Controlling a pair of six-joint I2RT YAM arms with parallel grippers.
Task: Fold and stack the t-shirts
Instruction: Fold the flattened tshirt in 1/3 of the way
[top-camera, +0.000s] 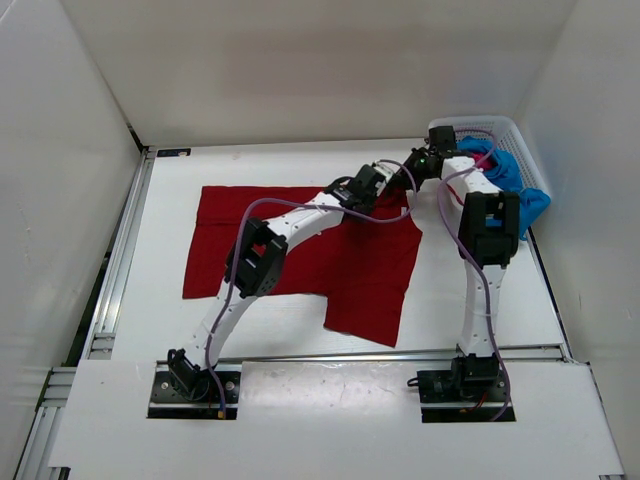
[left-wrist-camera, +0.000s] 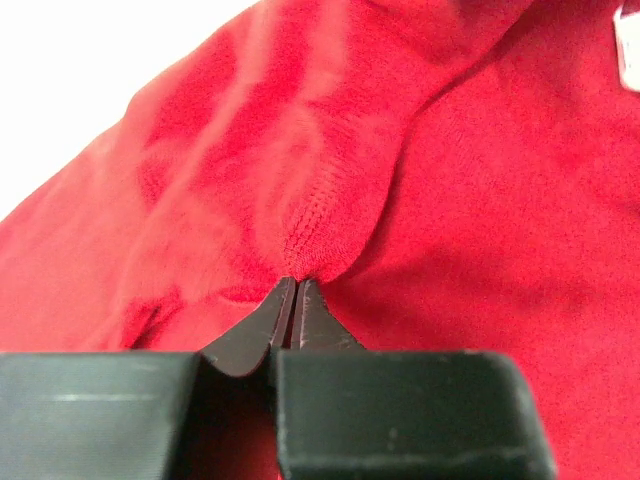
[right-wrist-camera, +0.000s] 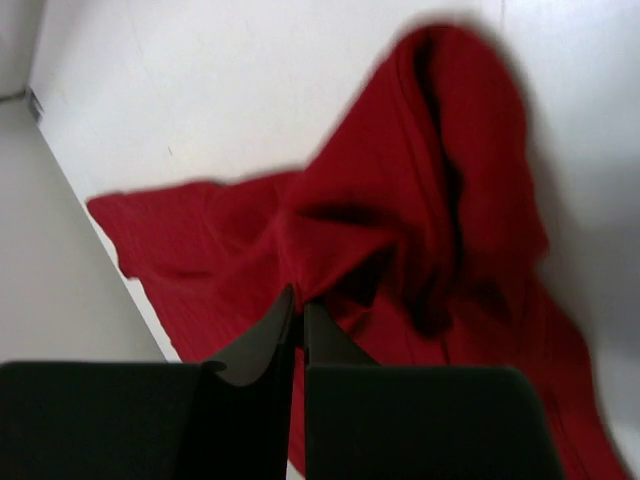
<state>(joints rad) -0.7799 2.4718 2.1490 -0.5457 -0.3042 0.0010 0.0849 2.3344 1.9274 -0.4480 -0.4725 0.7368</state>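
Observation:
The dark red t-shirt (top-camera: 310, 255) lies spread on the white table, its far right corner pulled up. My left gripper (top-camera: 393, 177) is above that corner. In the left wrist view the left gripper (left-wrist-camera: 298, 282) is shut on a small pinched fold of the red t-shirt (left-wrist-camera: 480, 200). My right gripper (top-camera: 418, 163) is just beside it, and the right wrist view shows the right gripper (right-wrist-camera: 300, 300) shut on a bunched, lifted part of the same red t-shirt (right-wrist-camera: 440, 180). The bright blue t-shirt (top-camera: 517, 182) and a bit of magenta-pink t-shirt (top-camera: 484, 158) sit in the basket.
The white mesh basket (top-camera: 500, 124) stands at the far right corner against the wall. White walls enclose the table on three sides. A metal rail (top-camera: 122, 255) runs along the left edge, and both arm bases sit at the near edge.

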